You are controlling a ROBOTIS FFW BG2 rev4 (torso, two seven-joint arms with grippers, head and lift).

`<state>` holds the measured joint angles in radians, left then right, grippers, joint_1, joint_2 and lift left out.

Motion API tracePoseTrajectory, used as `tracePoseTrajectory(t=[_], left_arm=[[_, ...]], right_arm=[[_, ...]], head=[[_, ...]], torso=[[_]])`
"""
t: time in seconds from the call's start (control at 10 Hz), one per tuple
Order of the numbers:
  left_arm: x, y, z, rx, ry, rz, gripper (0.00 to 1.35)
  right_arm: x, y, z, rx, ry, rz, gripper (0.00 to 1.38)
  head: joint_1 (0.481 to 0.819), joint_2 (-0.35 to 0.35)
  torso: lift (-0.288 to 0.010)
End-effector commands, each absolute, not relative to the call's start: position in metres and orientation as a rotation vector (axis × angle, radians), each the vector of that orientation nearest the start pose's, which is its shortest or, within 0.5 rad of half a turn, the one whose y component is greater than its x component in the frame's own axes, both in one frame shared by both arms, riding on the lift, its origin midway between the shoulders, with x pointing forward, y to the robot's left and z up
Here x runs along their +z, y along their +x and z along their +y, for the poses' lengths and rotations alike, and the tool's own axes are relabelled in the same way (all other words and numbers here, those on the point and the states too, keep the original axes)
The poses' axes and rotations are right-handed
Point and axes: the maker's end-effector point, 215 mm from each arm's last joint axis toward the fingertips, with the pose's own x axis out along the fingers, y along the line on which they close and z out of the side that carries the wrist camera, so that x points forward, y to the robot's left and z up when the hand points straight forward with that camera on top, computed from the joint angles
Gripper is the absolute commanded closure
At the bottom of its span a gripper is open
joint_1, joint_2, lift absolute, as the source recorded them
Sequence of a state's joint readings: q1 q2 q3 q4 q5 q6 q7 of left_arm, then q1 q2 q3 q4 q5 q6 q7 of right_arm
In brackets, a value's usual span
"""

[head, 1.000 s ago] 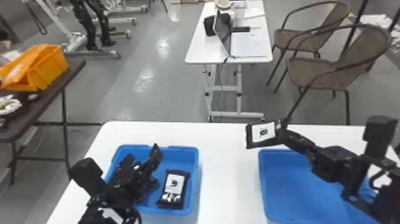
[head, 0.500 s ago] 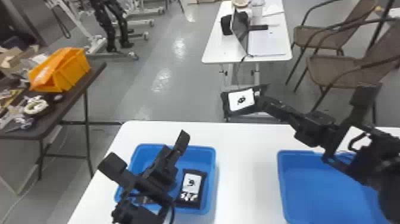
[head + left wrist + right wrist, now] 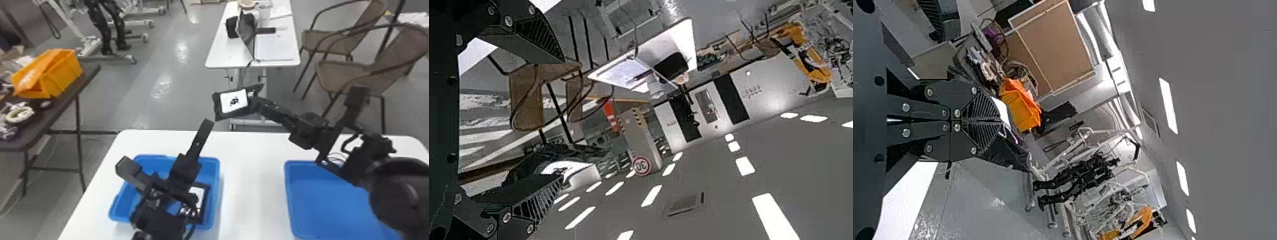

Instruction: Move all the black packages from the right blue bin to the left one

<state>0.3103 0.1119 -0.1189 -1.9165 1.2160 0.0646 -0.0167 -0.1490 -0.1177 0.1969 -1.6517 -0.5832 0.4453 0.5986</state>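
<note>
Black package (image 3: 234,101) with white label, lifted, pinched at one end in the right gripper (image 3: 254,99); right wrist view has those fingers together on it. Label faces the head camera, package slightly tilted. In head view it sits against the floor and far table legs, past the far edge of the white desk (image 3: 252,159), sideways between the two bins. Left gripper (image 3: 166,143) is over the left blue bin (image 3: 143,157), fingers wide, nothing between them; one fingertip is near the lifted package, apart from it. Second package (image 3: 198,196) lies in the left bin, toward its right side, white label up, partly hidden behind the left gripper. Right blue bin (image 3: 319,191) is on the same desk, right side, right arm passing over its far part. Orange bin (image 3: 63,75) on a dark side table (image 3: 63,95) at left. White far table (image 3: 220,54) ahead, two brown chairs (image 3: 351,71) to its right.
</note>
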Motion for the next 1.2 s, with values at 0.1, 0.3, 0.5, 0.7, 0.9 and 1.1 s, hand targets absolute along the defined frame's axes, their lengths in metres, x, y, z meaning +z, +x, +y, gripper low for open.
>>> tracePoseTrajectory(t=[0.1,0.3,0.5,0.7,0.9,1.1], left_arm=[[-0.325,0.499,0.142,-0.233,-1.152,0.123,0.22],[-0.321,0.502,0.143,-0.242,-1.111,0.117,0.22],[-0.322,0.502,0.145,-0.233,-1.093,0.116,0.24],[-0.331,0.5,0.14,-0.239,-1.066,0.171,0.72],[-0.329,0.499,0.162,-0.167,-0.926,0.184,1.22],[-0.325,0.499,0.174,-0.144,-0.911,0.144,1.23]], right_arm=[[-0.292,0.536,0.02,0.976,0.519,0.191,1.16],[-0.3,0.528,0.034,1.012,0.549,0.22,1.16],[-0.309,0.52,0.043,1.03,0.587,0.255,1.16],[-0.314,0.516,0.046,1.042,0.605,0.277,1.16],[-0.316,0.515,0.045,1.042,0.606,0.281,1.16],[-0.321,0.514,0.046,1.039,0.615,0.293,1.16]], head=[[0.695,0.163],[0.695,0.171],[0.695,0.188],[0.695,0.201],[0.695,0.204],[0.695,0.223]], torso=[[-0.04],[-0.04],[-0.04],[-0.04],[-0.04],[-0.04]])
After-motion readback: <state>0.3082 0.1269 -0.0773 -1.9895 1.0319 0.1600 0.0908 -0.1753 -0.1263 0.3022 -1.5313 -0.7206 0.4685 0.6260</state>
